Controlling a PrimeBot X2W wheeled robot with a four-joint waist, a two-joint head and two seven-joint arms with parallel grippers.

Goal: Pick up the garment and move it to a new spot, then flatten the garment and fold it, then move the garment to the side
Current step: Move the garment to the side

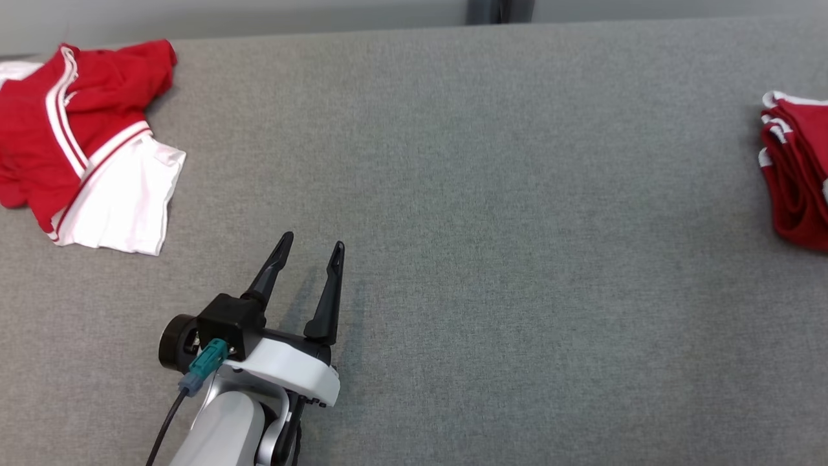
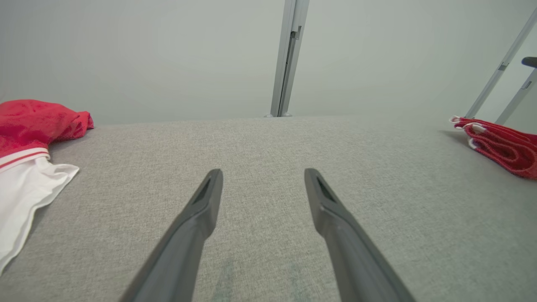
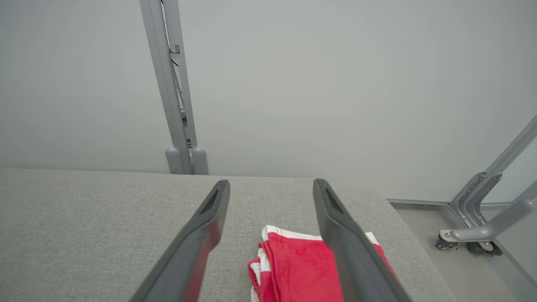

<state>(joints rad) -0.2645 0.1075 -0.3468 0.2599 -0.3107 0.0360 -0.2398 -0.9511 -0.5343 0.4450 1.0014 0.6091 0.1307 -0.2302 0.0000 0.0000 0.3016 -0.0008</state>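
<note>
Setting: a grey fabric-covered bench (image 1: 491,194) against a plain pale wall (image 2: 168,54), with a metal post (image 3: 172,84) behind its far edge.

Garments: a folded garment (image 1: 799,175), red with white trim, lies at the far right edge of the bench. A crumpled garment (image 1: 77,136), red and white, lies at the far left. The middle of the bench between them is bare.

Grippers: the left gripper (image 1: 312,241) hangs near the front left, released, nothing between its fingers, well apart from either garment. The right gripper (image 3: 271,183) is likewise released and grasps nothing; in its wrist view the folded garment lies below and just beyond its fingers.

Step in hand, as judged: the folded garment appears set aside, so that cycle looks complete. The next move would call for the left gripper to reach far left, close on a firm edge of the crumpled garment and carry it to the bare middle.

Not determinable: the folded garment is cut off by the frame on the right; whether it holds one piece or several cannot be told. The crumpled garment's left side is also cut off.
</note>
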